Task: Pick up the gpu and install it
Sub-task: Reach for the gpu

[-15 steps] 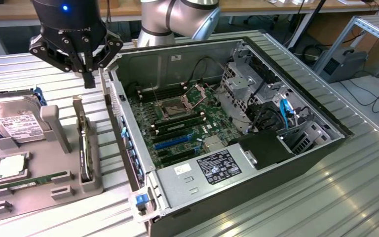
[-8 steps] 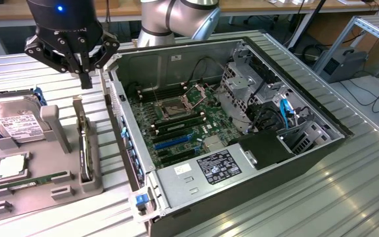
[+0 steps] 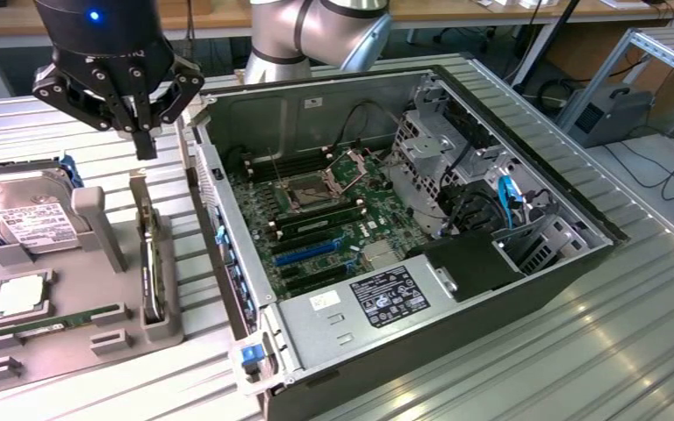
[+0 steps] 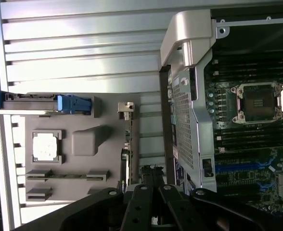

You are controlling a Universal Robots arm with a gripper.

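– gpu (image 3: 147, 263): where is it sitting right now?

– Working outward from the gripper (image 3: 145, 149): it is hanging in the upper left of the exterior view, fingers pressing together and pinching nothing. Its tip is hovering just above the far end of the gpu, with a gap showing between them.

– And the card itself?

– It is standing on edge in a slot of the grey holder (image 3: 80, 346), along the side nearest the computer case (image 3: 431, 351). Its pale bracket end is pointing up toward the gripper.

– What else is sharing the holder?

– The hard drive (image 3: 32, 219) is leaning at the left middle of the frame. The CPU (image 3: 18, 296) is lying flat below it, and the green memory stick (image 3: 50, 323) is lying just beneath that.

– The case?

– It is lying open across the centre and right, showing the motherboard (image 3: 313, 228) and its CPU socket (image 3: 310, 187). Everything is resting on the ribbed metal table (image 3: 618, 351).
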